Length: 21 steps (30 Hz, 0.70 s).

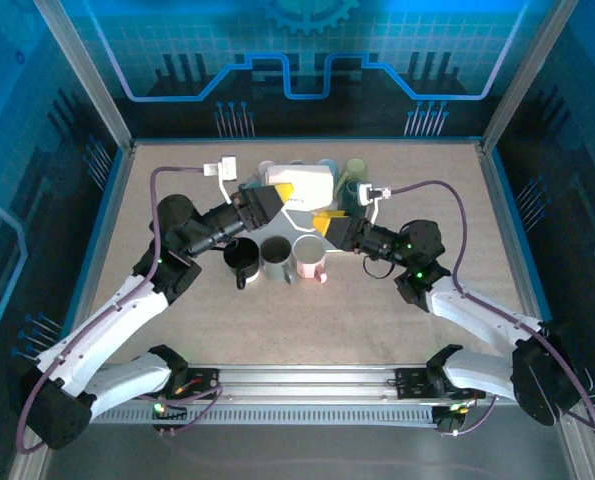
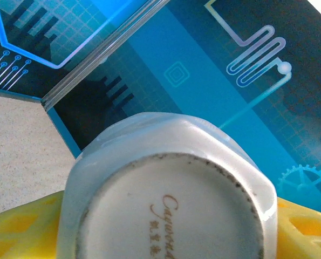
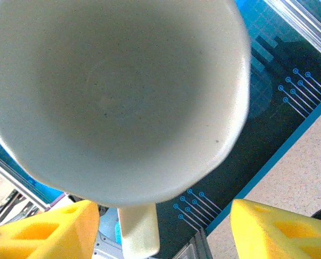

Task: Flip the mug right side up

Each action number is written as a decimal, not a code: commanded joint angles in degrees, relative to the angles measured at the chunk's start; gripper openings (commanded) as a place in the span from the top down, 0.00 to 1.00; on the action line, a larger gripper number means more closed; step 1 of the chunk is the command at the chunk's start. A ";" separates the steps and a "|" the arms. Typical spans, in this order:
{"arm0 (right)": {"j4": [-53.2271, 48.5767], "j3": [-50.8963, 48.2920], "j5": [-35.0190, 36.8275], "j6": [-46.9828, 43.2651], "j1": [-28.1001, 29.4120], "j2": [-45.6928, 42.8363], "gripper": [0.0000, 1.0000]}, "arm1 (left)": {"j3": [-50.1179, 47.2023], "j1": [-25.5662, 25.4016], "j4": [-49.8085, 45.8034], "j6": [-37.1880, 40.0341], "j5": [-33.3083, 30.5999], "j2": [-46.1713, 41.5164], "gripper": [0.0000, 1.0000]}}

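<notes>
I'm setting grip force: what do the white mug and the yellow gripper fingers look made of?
White mug: likely glazed ceramic; glossy walls, a rough, speckled unglazed foot ring and a printed maker's mark.
Yellow fingers: probably matte plastic, given the flat colour and hollow cut-outs, though foam is possible.

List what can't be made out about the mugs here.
- Left wrist: print on white mug cut off by bottom edge.
- Right wrist: its rim cut off by top edge, handle end by bottom edge.
- Top view: rear mugs partly hidden behind white mug; count unclear.
</notes>
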 commanded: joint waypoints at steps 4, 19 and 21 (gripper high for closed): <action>8.08 1.08 0.01 2.92 0.46 1.63 0.45 | -0.88 -1.73 7.66 0.68 0.54 -1.51 0.41; 9.57 -0.97 1.68 5.63 0.03 2.89 0.96 | -4.47 -4.27 1.01 4.38 -1.77 -3.76 0.24; 7.06 -1.75 2.03 4.68 -0.71 1.09 0.97 | -4.88 -4.26 -2.76 5.83 -3.13 -5.70 0.10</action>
